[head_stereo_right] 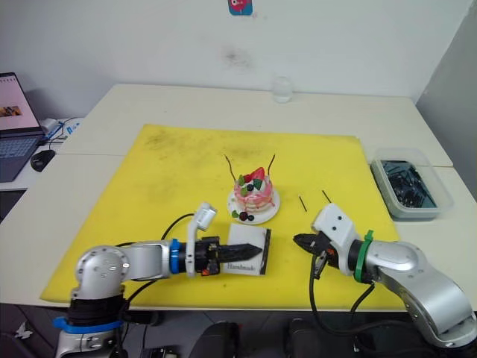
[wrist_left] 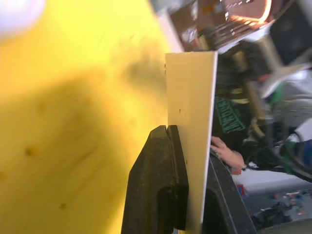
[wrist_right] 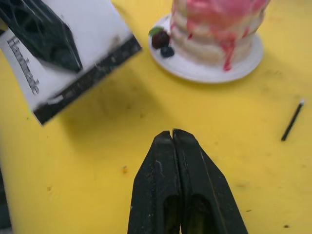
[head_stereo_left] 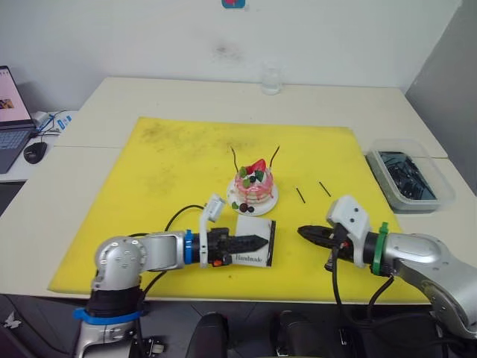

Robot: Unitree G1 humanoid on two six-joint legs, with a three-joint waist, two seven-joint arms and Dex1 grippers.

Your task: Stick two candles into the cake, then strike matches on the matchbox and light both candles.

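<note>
While the left gripper (head_stereo_left: 250, 242) clamps the light, stiff matchbox (head_stereo_left: 255, 240) at the cake's (head_stereo_left: 253, 186) six o'clock, the right gripper (head_stereo_left: 313, 236), pinched shut on nothing, points toward it; the matches (head_stereo_left: 300, 195), thin and probably brittle, likely want a mid-stick pinch.

Head stereo downward; wrist cams close-up.
</note>
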